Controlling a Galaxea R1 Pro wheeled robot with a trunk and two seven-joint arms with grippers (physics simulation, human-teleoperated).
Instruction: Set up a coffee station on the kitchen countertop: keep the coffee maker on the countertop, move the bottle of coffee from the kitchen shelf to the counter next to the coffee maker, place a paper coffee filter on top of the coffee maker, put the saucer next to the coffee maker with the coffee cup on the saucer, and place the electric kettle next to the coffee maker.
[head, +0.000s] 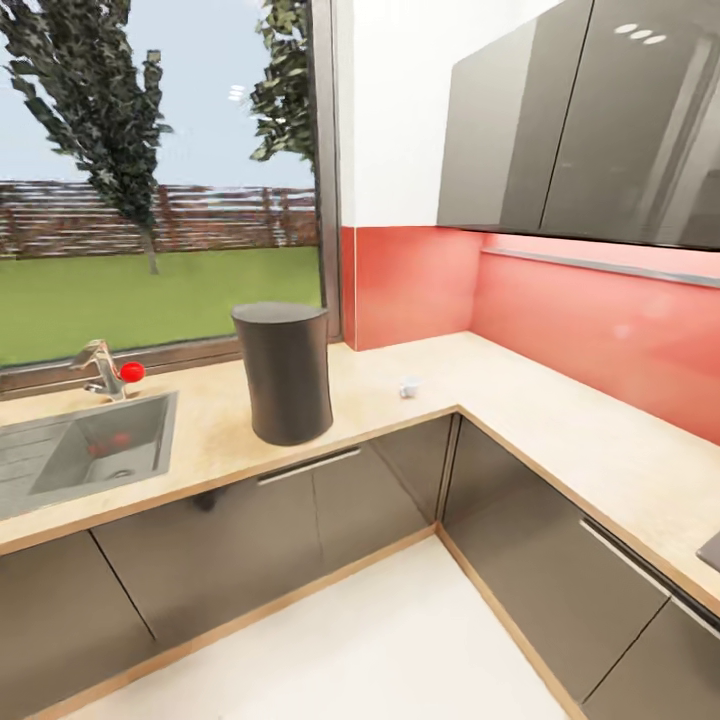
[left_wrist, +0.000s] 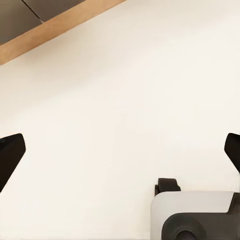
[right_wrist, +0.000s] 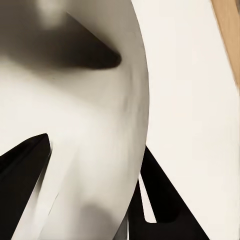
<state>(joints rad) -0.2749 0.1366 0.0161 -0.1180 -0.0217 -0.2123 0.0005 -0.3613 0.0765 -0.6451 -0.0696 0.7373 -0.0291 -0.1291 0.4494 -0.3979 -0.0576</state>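
So far little looks done: the coffee maker (head: 284, 372) stands alone on the counter (head: 560, 430), a small cup (head: 409, 386) well apart from it. Left gripper (left_wrist: 120, 155) hangs open over the floor (left_wrist: 125, 90); right gripper's state I cannot tell

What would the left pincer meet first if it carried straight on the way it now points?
Most likely the pale floor. The left pincer is open, nothing between its fingertips, and points down at bare floor; the robot's base sits off to one side. Depth is unclear.
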